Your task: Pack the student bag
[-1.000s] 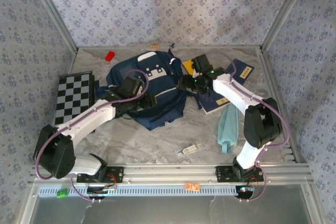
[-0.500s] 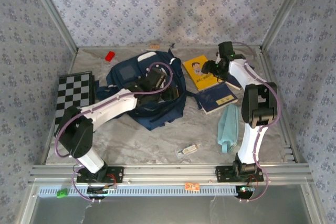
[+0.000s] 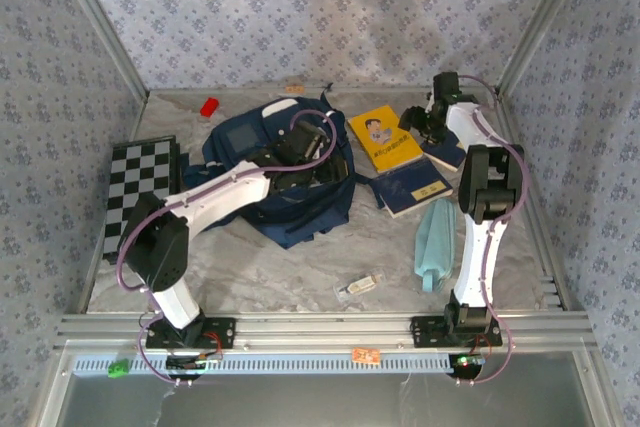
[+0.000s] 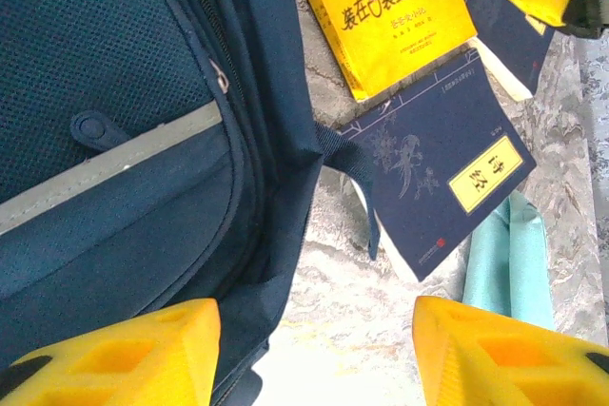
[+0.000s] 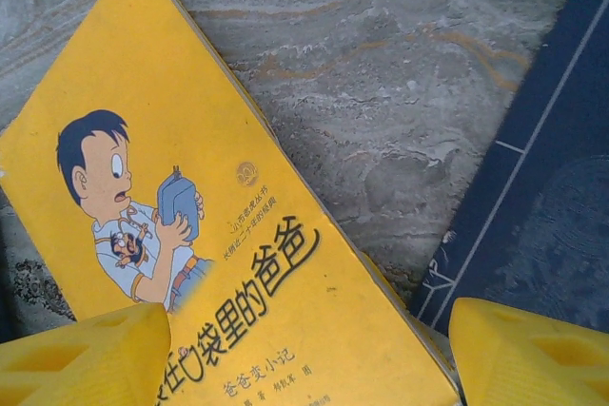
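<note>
Matt navy cloth student bag (image 4: 143,140)

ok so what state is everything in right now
student bag, lying flat on table
yellow book, closed, cover up, outside bag
navy book, closed, cover up, outside bag
teal cloth, lying on table
left end effector, open, above bag edge
right end effector, open, above yellow book

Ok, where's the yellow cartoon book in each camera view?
Top external: yellow book, back, right of centre, beside the student bag.
Left wrist: top centre.
Right wrist: left and bottom.
Shared landmark: the grey marbled table under it.
</note>
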You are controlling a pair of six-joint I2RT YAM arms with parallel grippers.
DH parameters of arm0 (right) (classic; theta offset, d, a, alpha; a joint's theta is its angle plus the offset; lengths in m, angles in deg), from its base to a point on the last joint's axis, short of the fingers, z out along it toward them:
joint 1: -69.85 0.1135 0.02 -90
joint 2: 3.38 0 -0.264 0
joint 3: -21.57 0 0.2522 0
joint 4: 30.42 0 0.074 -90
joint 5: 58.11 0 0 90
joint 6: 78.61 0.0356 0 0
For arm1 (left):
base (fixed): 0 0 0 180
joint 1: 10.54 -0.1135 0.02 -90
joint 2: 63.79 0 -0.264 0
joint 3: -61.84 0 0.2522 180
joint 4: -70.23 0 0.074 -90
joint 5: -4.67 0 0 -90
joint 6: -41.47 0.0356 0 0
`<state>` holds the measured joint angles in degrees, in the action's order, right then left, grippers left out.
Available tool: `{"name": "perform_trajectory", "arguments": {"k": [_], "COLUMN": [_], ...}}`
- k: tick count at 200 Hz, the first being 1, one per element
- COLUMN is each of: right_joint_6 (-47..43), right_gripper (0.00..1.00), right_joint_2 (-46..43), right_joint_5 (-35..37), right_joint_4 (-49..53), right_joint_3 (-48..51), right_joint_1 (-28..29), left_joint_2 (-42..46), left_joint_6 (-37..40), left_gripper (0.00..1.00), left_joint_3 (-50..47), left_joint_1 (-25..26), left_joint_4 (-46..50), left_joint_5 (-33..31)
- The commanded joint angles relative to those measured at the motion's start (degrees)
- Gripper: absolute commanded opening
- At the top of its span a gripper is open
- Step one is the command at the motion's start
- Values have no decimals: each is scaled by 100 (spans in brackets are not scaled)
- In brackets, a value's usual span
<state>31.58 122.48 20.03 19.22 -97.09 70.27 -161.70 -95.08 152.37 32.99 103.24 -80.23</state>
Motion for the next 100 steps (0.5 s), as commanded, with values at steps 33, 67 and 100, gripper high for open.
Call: {"name": "perform_trajectory", "arguments": {"k": [33, 67, 100], "right_joint_6": [-247, -296, -46], "right_gripper": [78, 78, 72], "right_joint_2": [610, 668, 55], "right_joint_5": [-178, -159, -252], "right_joint_4": [312, 457, 118], "right_joint_3": [-567, -442, 517], "right_joint_1": [111, 229, 437], "left_joint_2": [-71, -86, -49], "left_joint_6": [77, 47, -36], "left_gripper": [55, 55, 55], "left_joint_3": [193, 197, 158], "left_joint_1": [16, 16, 16], "left_joint_4": [17, 18, 7], "left_joint_5": [-53, -56, -95]}}
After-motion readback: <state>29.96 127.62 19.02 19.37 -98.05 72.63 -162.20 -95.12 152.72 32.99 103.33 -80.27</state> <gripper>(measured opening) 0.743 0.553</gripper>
